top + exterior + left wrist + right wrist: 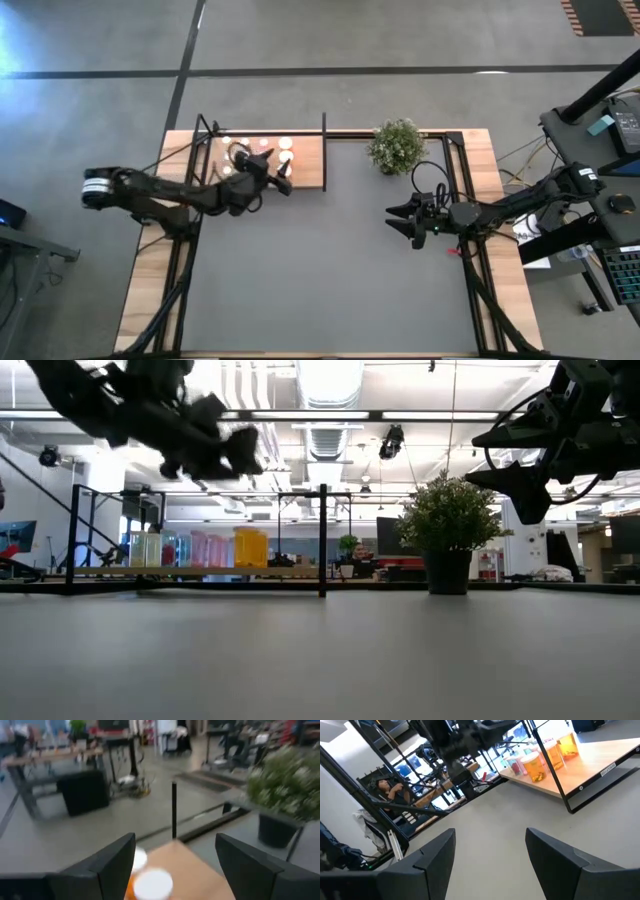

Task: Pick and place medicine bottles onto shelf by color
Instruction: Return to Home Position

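Observation:
The shelf (305, 165), a light-wood board with black posts, stands at the table's far left. Several white-capped medicine bottles (285, 150) stand upright on it. In the low view they show in groups: yellow-green (145, 548), pink (205, 548) and orange (250, 547). My left gripper (284, 181) hangs open above the board's near part, well above the bottles (238, 456). In its wrist view an orange bottle's white cap (152, 883) shows below and between the open fingers (176, 840). My right gripper (392, 215) waits open above the table's right side (491, 832).
A bushy green potted plant (396, 146) stands at the far edge, right of the shelf. A black shelf post (174, 810) rises at the board's right corner. Bare grey tabletop (320, 270) spreads between the arms and toward the near edge.

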`<control>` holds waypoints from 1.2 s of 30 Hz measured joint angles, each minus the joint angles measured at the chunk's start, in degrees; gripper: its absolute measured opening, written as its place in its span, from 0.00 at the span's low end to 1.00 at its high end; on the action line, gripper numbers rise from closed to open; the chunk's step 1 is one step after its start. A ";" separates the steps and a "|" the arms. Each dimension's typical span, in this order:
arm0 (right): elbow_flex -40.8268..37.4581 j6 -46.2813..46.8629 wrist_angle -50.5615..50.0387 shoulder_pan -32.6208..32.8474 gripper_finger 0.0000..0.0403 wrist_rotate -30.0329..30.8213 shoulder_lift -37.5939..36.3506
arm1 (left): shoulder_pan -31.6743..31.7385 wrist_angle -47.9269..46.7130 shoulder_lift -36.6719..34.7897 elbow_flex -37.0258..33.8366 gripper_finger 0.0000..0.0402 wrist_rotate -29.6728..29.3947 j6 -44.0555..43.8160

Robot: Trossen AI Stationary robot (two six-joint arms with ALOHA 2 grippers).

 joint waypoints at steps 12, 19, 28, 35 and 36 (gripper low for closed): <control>0.00 0.00 0.02 0.00 0.57 0.00 -0.02 | 0.02 -0.36 -30.64 -9.90 0.64 13.39 17.86; 0.00 0.00 0.02 0.00 0.57 -0.02 0.00 | 0.02 -0.44 -42.67 -16.82 0.64 17.50 17.79; 0.00 0.00 0.00 0.00 0.57 -0.02 -0.02 | 0.02 -0.53 -48.42 -23.30 0.64 18.75 15.16; 0.00 0.00 0.00 0.00 0.57 0.00 -0.01 | 0.02 -0.21 -51.16 -27.37 0.64 19.55 11.12; 0.00 0.00 0.00 0.00 0.57 0.00 -0.02 | 0.03 -0.11 -51.33 -27.48 0.64 19.76 10.27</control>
